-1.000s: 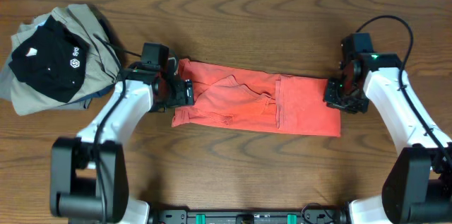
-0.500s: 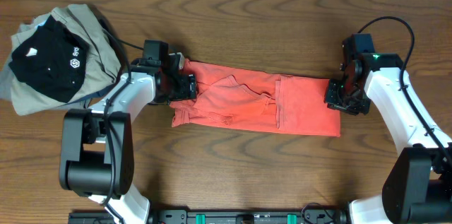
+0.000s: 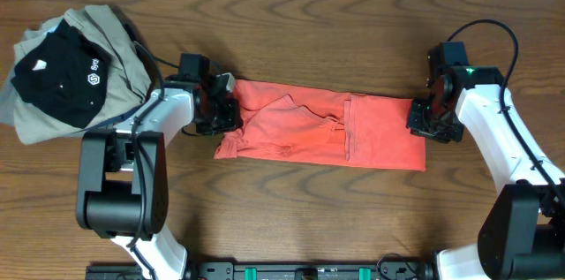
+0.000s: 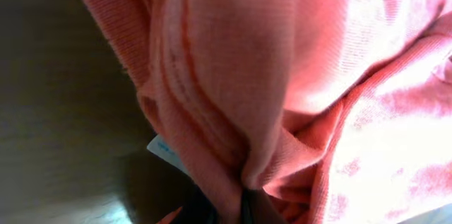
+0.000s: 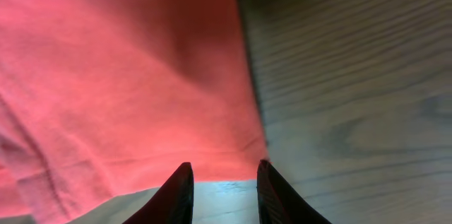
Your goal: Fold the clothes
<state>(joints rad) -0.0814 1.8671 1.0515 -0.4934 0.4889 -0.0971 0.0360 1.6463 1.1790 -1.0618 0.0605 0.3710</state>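
Nearest, bare dark wood-grain counter [image 3: 291, 218]. Just beyond, across the middle, the coral-red T-shirt [image 3: 380, 134], folded into a long band running left to right. Flat over the right half, rumpled and creased toward the left.

At its left end, left fingers [image 3: 228, 114] closed together and clamped on a bunch of the cloth. In the left wrist view, folds of the shirt gathered and drawn down into the pinch at the bottom edge, with a small pale label [image 4: 164, 150] peeping out from beneath.

At its right end, right fingers [image 3: 422, 126] at the edge of the shirt. In the right wrist view, two dark tips standing a little apart, the shirt's edge lying between them and bare wood off to the right. Pressing on the cloth or merely straddling it: cannot tell.

Farther back, toward the far left corner and apart from the shirt, a heap of the other clothes. On top, a black piece with a white logo [image 3: 62, 72], spread over a khaki-grey piece [image 3: 115, 33].
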